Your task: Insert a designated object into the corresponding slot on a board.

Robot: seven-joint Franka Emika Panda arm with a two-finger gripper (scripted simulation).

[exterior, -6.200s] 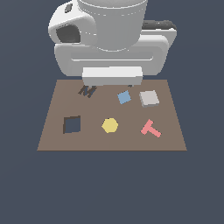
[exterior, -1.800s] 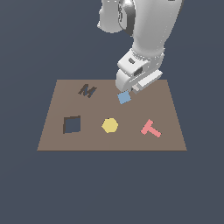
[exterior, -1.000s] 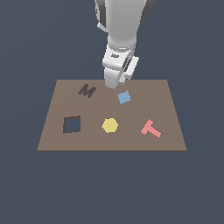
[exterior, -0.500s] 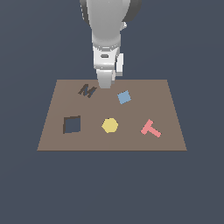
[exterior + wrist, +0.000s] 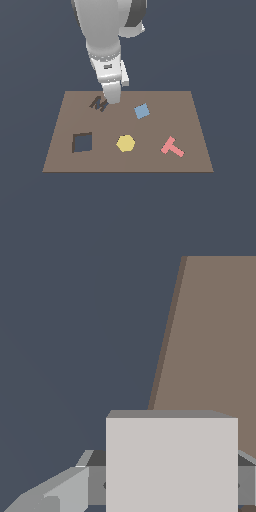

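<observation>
brown board (image 5: 195, 150) sits mid exterior view; only the wrist view shows gripper (image 5: 170, 486) clamping block (image 5: 171, 463).

Blue square (image 5: 142, 111), yellow hexagon (image 5: 125, 143) (flat), pink T (image 5: 172, 147)

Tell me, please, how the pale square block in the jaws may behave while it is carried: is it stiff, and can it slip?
The pale block probably is stiff: its faces look flat and its edges straight. It seems unlikely to roll, being square. Its smooth sides might slip between the jaws if squeezed lightly.
</observation>
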